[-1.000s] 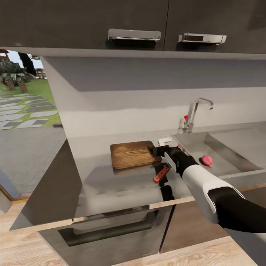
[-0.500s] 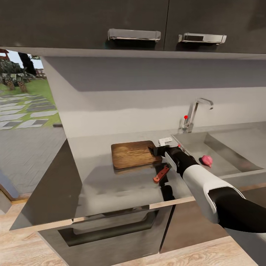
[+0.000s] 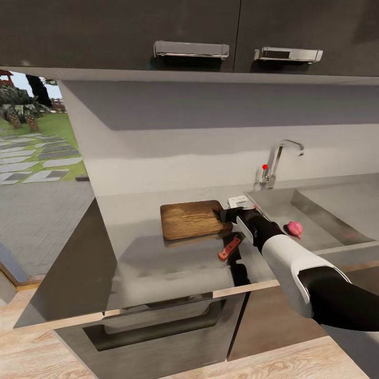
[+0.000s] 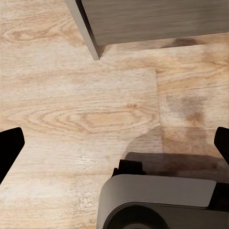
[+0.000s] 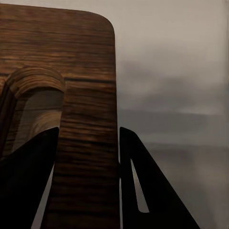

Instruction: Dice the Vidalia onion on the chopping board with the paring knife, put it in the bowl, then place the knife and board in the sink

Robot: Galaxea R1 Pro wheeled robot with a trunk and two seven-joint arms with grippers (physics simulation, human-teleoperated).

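Gripping the chopping board by its right end, my right pincer has one finger through the handle slot and one outside the edge. That board lies on the grey table, left of the sink. Just near of it sits the red-handled knife. A pink onion rests in the sink. My left pincer hangs wide apart over the wooden floor.
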